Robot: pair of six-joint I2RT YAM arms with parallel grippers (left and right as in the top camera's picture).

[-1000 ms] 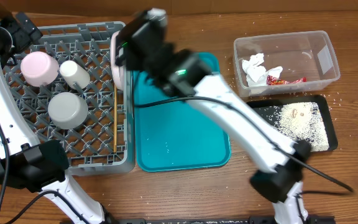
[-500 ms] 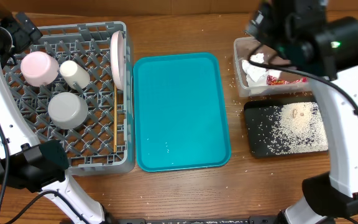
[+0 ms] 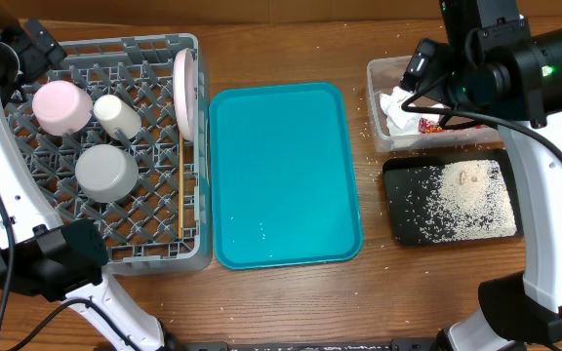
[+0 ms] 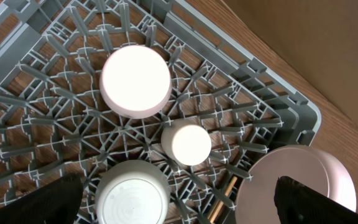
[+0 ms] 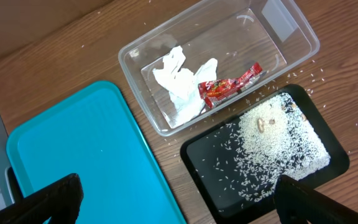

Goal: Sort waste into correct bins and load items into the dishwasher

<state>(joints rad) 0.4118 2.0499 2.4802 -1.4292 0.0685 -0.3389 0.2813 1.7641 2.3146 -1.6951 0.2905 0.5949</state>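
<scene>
Wooden tabletop [image 3: 408, 292] is seen throughout. Dish [image 3: 61, 105], cup [image 3: 117, 115], bowl [image 3: 105, 172], plate [image 3: 181, 93] and chopsticks [image 3: 180, 195] are held in the rack [image 3: 115, 44], left. Tissue [image 5: 179, 84] and wrapper [image 5: 229, 86] are seen in the tub [image 5: 303, 34], upper right; rice [image 5: 278, 137] is spread on the black tray [image 5: 197, 155] below. Left gripper [image 4: 179, 202] and right gripper [image 5: 179, 202] are spread wide, nothing held

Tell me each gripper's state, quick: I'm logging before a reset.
Left gripper: open, holding nothing.
Right gripper: open, holding nothing.

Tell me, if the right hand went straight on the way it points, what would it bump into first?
Most likely the black tray, near its corner beside the clear tub. The open right hand hangs above both, so depth is uncertain.
</scene>
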